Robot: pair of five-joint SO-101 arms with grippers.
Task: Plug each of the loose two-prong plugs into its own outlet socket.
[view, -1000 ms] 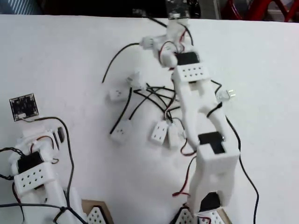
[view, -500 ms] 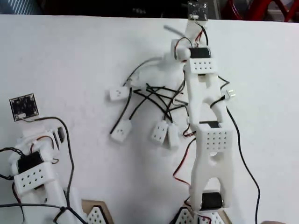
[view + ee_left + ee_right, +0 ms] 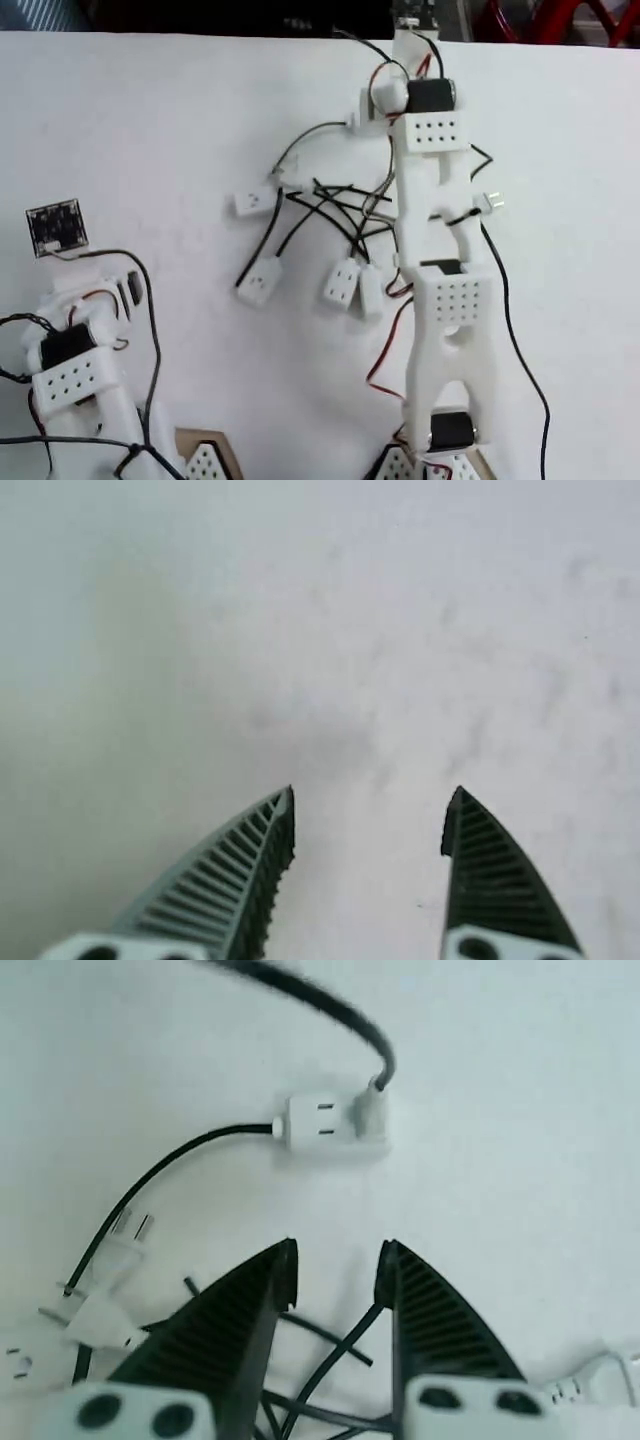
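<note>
My right gripper (image 3: 335, 1260) is open with nothing between its fingers. It hovers over the tangle of black cords (image 3: 330, 210). Just beyond its tips lies a white outlet socket (image 3: 322, 1126) with a plug (image 3: 370, 1115) seated in one end. Two loose plugs (image 3: 115, 1245) lie beside the cords, and another loose two-prong plug (image 3: 488, 203) lies right of the right arm (image 3: 430, 140). Several white sockets (image 3: 342, 282) lie around the tangle. My left gripper (image 3: 372, 805) stands open over bare table, its arm (image 3: 70, 375) at the near left.
A small black circuit board (image 3: 55, 226) sits at the left beside the left arm. Red and black wires hang along the right arm. The white table (image 3: 150, 110) ends at a dark far edge close behind the right wrist.
The right arm's wrist has swung right and toward the far edge, and the cord lying to its left has shifted right along with it. The left arm has stayed put.
</note>
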